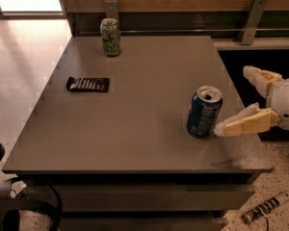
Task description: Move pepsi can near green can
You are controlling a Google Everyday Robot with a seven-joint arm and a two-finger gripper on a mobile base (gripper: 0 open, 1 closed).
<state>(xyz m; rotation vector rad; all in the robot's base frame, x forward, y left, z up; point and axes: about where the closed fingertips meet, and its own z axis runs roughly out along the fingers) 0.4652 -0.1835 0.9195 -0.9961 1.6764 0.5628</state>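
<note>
The pepsi can (204,111), dark blue with a silver open top, stands upright near the table's right front edge. The green can (110,37) stands upright at the far left of the table, far from the pepsi can. My gripper (238,100) comes in from the right with its cream fingers spread open. The near fingertip (221,129) is right beside the pepsi can's lower right side. The far finger (257,78) is behind and to the right of the can, apart from it.
A flat black snack packet (88,84) lies on the left part of the grey table (135,129). A wooden wall with metal brackets (250,20) runs behind the table. A dark gap lies right of the table. Cables lie on the floor at bottom left and right.
</note>
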